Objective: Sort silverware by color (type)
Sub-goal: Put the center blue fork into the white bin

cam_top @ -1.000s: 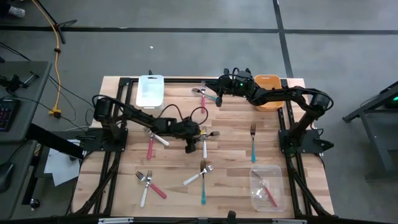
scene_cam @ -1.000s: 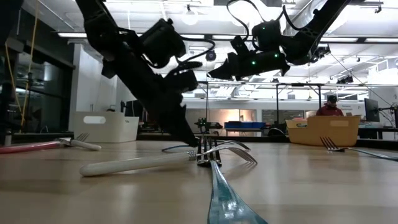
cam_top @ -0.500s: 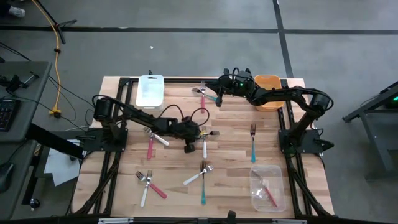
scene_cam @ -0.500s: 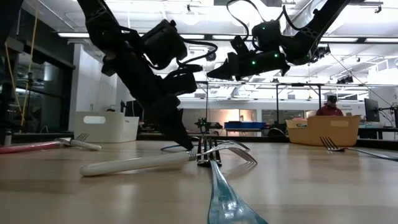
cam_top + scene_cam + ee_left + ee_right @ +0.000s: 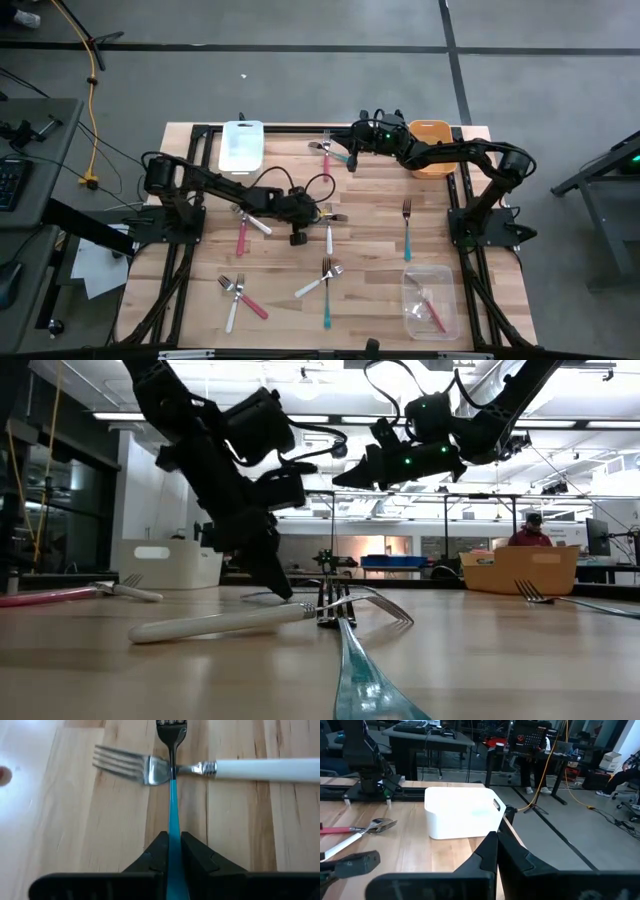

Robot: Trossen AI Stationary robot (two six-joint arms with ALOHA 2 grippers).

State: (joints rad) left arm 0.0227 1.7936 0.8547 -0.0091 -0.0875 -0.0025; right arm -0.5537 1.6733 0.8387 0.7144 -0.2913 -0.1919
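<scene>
left gripper (image 5: pixel 171 851) – mid-table, handle of one fork (image 5: pixel 171 795) between its fingers | that fork's head lies across another fork (image 5: pixel 200 768) | right gripper (image 5: pixel 349 160) – far edge, between two bins

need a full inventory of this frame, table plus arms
white bin: one, white, far-left of table
orange bin: one, orange, far-right, partly under the right arm
clear bin: one, clear, near-right, one red fork inside
teal forks: three, teal handles; one in the left gripper, one right of centre, one near edge
white forks: four, white handles; centre, left, near centre, near-left
red forks: three, red-pink handles; left, near-left, in the clear bin
fork cluster: two more, one red-pink, one teal, far edge
person: one, room behind the table
left gripper: shut on a teal fork, table centre
right gripper: shut, empty, above the fork cluster
</scene>
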